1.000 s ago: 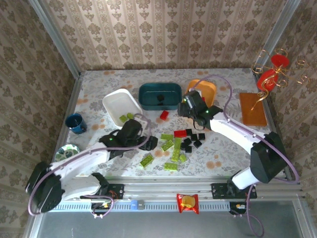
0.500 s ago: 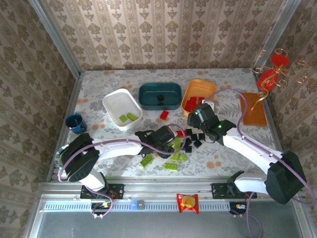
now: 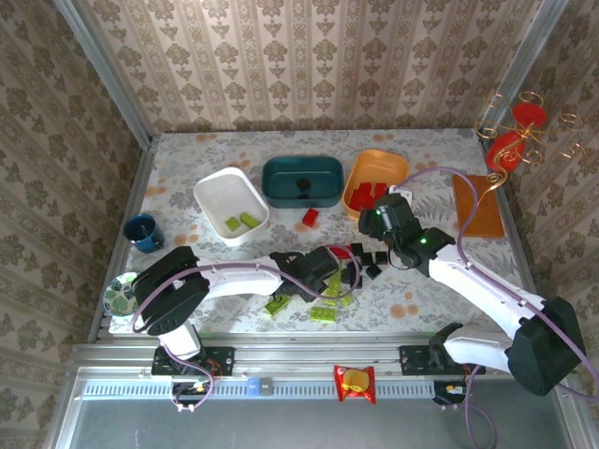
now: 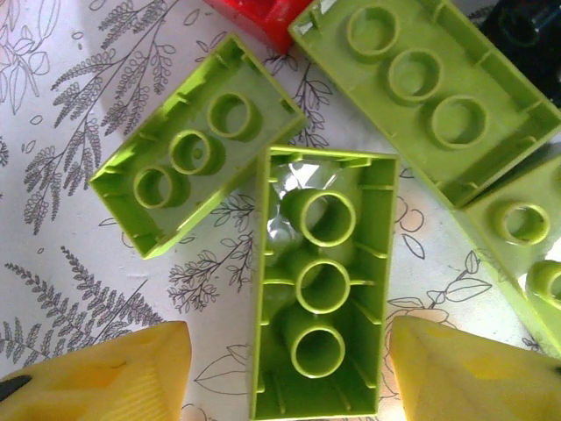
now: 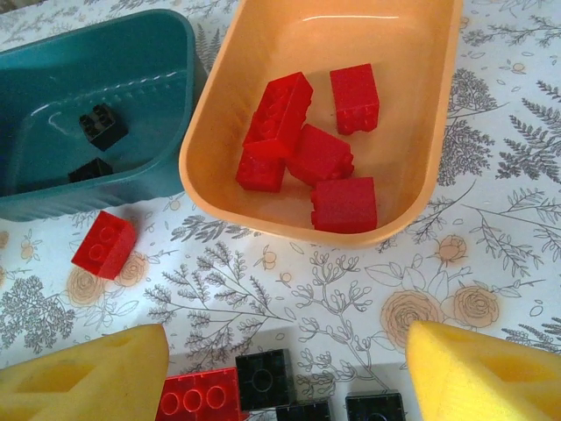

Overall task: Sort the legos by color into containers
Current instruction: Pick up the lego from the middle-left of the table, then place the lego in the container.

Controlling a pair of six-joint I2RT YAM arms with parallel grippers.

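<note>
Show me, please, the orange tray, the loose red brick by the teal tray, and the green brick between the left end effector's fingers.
orange tray [image 5: 351, 35], right wrist view, far wall.
loose red brick [image 5: 105, 244], right wrist view, top.
green brick [image 4: 323, 282], left wrist view, middle tube.

Three trays [image 3: 323, 178], five red bricks [image 5: 320, 153] in orange, two black bricks [image 5: 98, 124] in teal, two green bricks [image 3: 249, 220] in white.

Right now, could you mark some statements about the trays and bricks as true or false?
1. The orange tray holds only red bricks. True.
2. The white tray holds nothing. False: two lime green bricks lie in it.
3. One red brick lies on the table beside the teal tray. True.
4. The left fingers are shut on a black brick. False: they stand open, either side of a lime green brick.
</note>
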